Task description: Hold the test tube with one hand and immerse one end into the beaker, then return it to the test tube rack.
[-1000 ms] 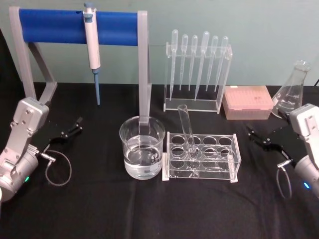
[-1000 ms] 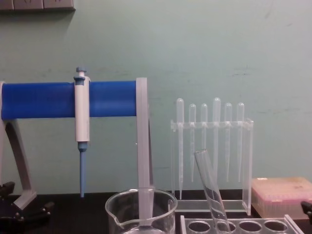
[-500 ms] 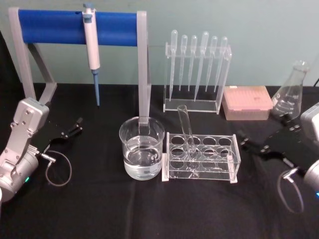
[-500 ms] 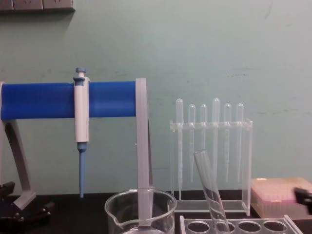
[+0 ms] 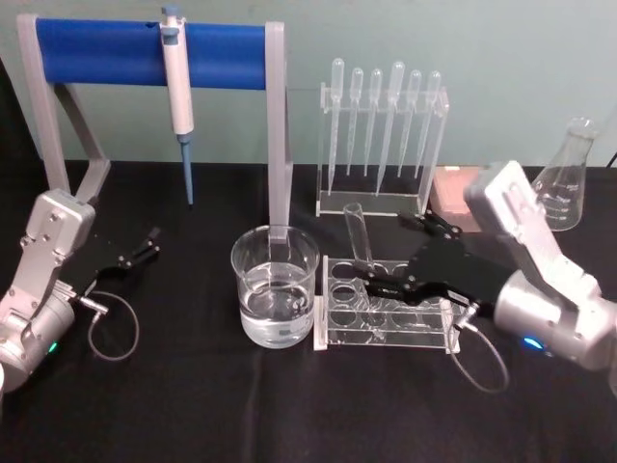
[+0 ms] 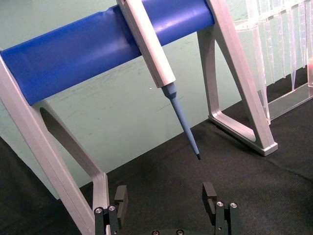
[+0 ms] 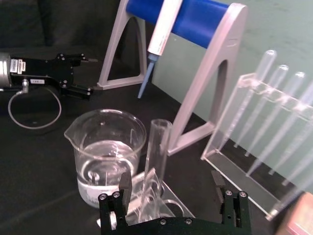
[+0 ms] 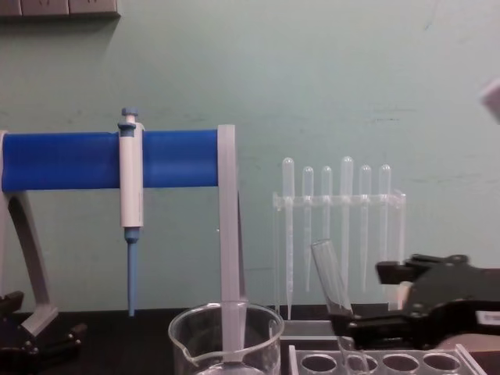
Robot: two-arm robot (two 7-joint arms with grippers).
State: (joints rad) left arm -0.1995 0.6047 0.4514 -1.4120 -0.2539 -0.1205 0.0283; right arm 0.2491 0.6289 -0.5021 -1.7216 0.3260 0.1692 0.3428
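Your chest view cuts off the beaker [image 8: 226, 337] and the rack [image 8: 400, 362] at its lower edge. There the right gripper [image 8: 367, 297] crosses the lower part of the test tube [image 8: 330, 275]. In the head view that gripper [image 5: 389, 253] hides much of the rack's [image 5: 337, 330] right half, and the tube's bottom is hard to make out among the clear holes. The right arm reaches in from the right, low over the rack, with its fingers spread apart. The tube leans in a hole near the rack's left end, in line with the gap and ungripped. The beaker, part-filled with clear liquid, stands just left of the rack. The left gripper [image 5: 143, 247], fingers also apart, sits low over the surface [image 5: 241, 410] at far left.
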